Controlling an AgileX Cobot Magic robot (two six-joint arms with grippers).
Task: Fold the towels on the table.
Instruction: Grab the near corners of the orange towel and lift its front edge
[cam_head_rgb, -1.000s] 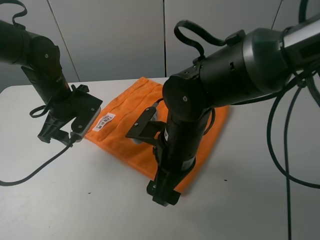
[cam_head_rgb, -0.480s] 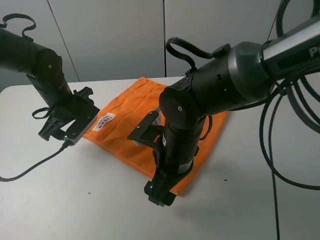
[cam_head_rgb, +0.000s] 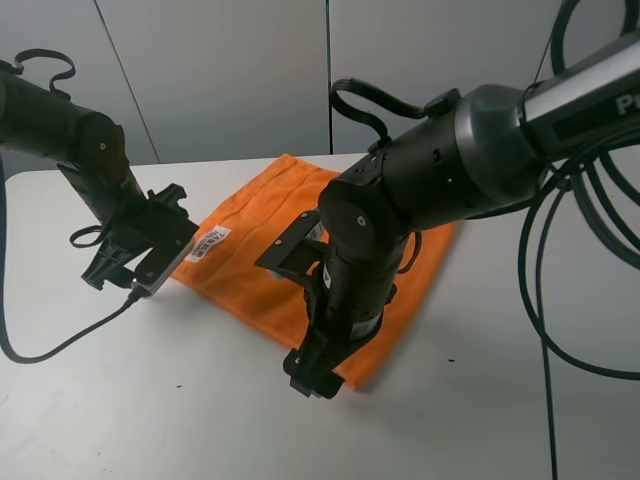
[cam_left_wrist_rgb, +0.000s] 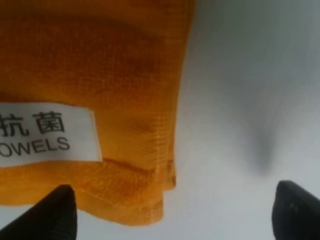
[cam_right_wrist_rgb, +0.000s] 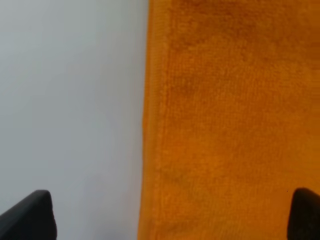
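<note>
The orange towel (cam_head_rgb: 250, 225) lies flat on the white table (cam_head_rgb: 180, 420), with left gripper (cam_head_rgb: 135, 272) and right gripper (cam_head_rgb: 312, 375) spread wide over its near corners, seemingly poised to pinch them for folding.

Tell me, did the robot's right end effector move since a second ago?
Yes. The right end effector has shifted slightly in the high view, still by the orange towel's near corner.

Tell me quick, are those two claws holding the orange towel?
Left gripper: open, empty, over the towel at its labelled corner.
Right gripper: open, empty, over the towel's edge.
</note>
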